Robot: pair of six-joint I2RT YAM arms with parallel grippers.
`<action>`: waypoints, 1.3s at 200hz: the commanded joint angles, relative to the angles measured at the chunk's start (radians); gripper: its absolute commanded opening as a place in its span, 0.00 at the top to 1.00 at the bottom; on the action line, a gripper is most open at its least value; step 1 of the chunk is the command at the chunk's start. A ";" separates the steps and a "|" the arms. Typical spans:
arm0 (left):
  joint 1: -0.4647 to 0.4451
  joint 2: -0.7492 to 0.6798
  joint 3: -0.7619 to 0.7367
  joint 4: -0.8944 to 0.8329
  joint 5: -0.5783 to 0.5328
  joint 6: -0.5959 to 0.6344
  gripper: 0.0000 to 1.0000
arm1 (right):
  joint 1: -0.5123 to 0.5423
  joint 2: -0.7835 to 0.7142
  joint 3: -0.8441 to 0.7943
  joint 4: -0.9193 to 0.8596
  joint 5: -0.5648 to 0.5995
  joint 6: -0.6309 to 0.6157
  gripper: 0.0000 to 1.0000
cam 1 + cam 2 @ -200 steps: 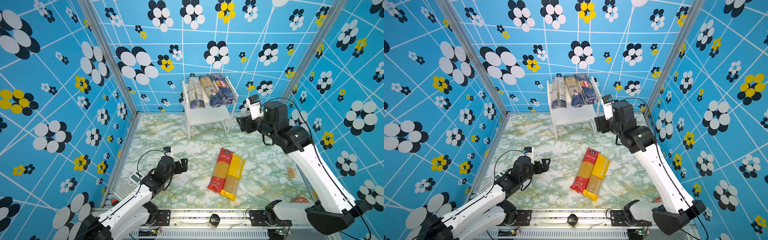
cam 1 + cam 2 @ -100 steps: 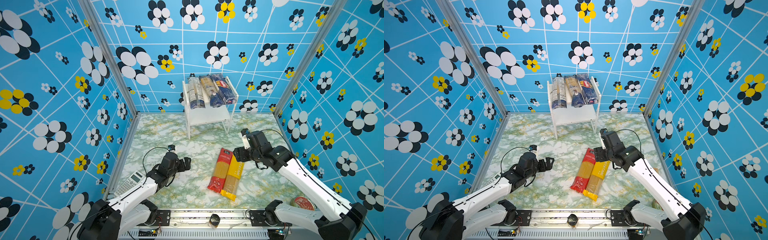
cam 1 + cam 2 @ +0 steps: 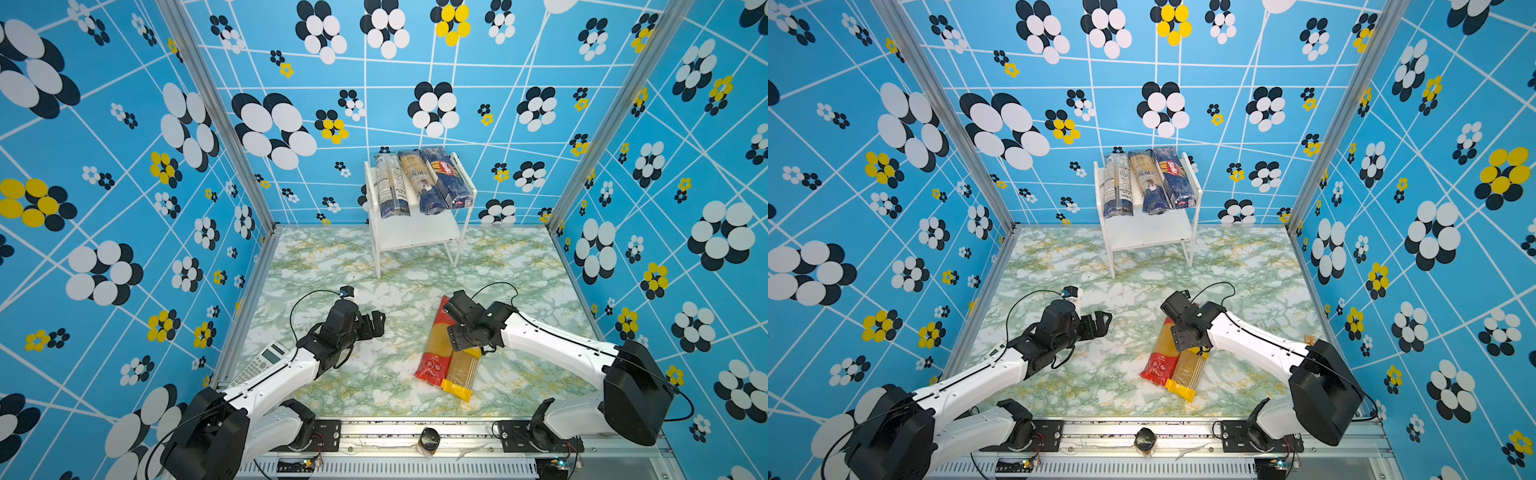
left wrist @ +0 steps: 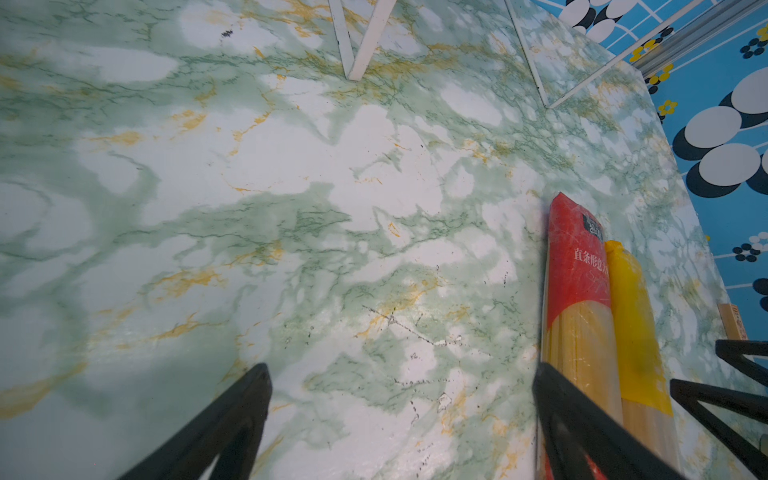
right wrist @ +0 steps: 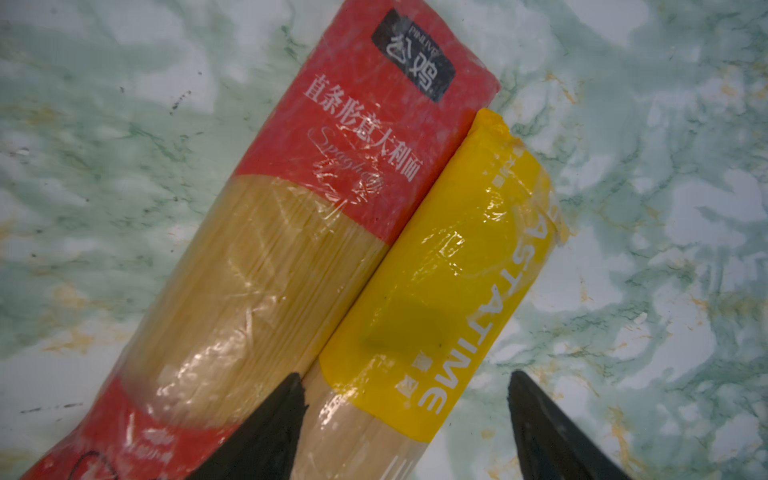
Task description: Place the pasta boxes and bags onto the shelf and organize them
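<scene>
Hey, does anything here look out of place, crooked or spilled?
Nothing looks spilled or torn. The calculator by the table's left edge does not belong among pasta, and the three packs on the shelf's top board seem to stick out past its front edge.

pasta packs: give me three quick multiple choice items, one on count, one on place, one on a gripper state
1. How many packs lie on the top board of the shelf?
A two
B three
C five

2. The yellow-ended bag lies:
A on the shelf's lower board
B on the table, touching the red-ended bag
C under the shelf

3. The right gripper is:
A shut, empty
B shut on the red-ended bag
C open astride the yellow-ended bag

1 B: three lie side by side.
2 B: both top views show the pair together.
3 C: the right wrist view shows its jaws apart, with the bag between them.
</scene>
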 commanded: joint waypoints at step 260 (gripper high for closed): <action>-0.019 0.051 0.011 0.086 0.039 0.006 0.01 | 0.046 -0.010 0.069 -0.176 0.030 0.105 0.21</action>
